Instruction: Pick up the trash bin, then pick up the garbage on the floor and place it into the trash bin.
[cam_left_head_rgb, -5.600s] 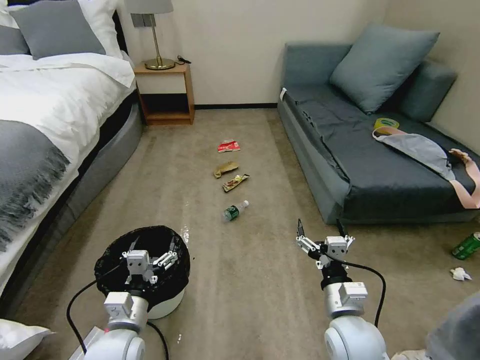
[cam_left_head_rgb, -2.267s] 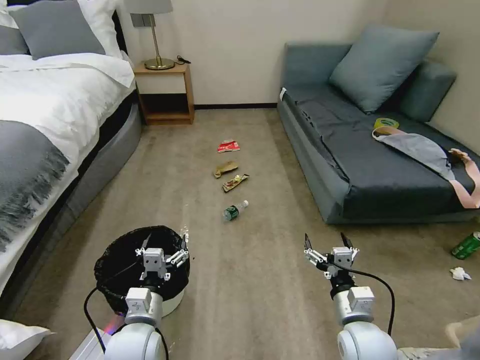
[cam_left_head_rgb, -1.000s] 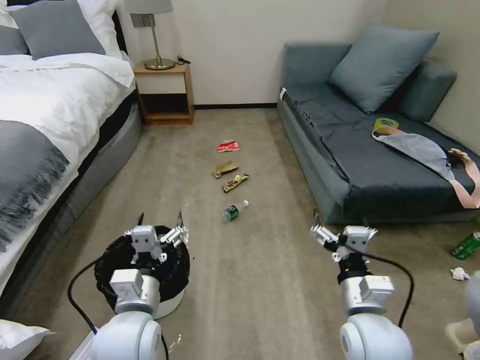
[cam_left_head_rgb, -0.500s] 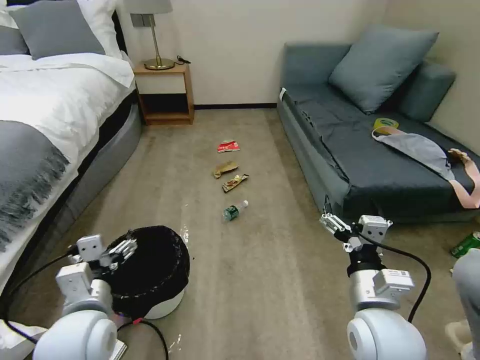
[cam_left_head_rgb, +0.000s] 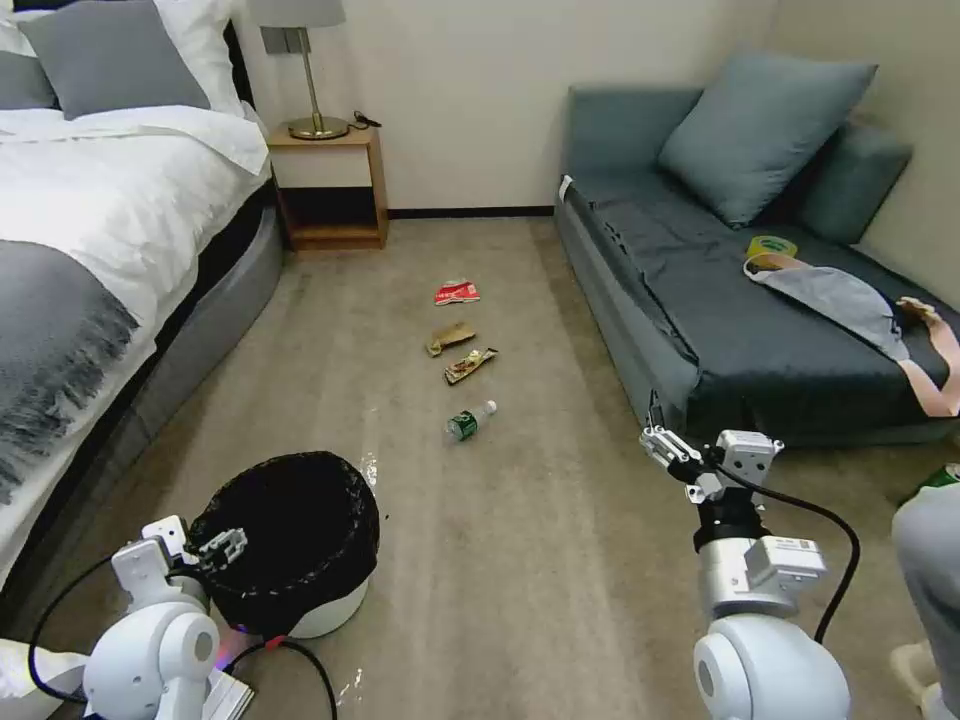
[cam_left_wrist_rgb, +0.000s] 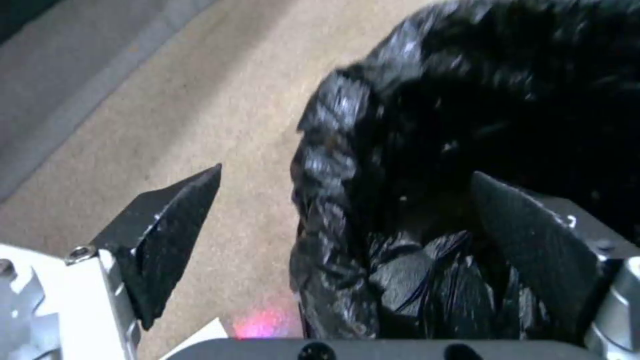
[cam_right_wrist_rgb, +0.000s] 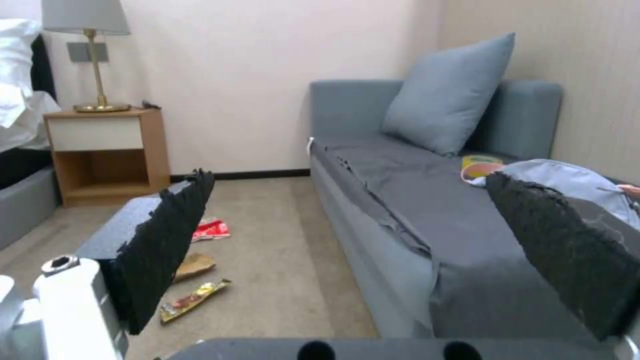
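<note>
The left gripper (cam_left_wrist_rgb: 347, 250), fingers spread, straddles the black-lined rim of the trash bin (cam_left_head_rgb: 330, 605) on the floor (cam_left_head_rgb: 520, 560). The right gripper (cam_left_head_rgb: 700, 455) hangs released beside the sofa (cam_left_head_rgb: 640, 330).

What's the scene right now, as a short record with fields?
bin: on the carpet by the bed, upright, black liner
left tool: open, straddling the bin's rim on the bed side
right tool: open, empty, raised near the sofa's front
litter: red packet, brown wrapper, gold wrapper, bottle, in a line on the carpet
</note>
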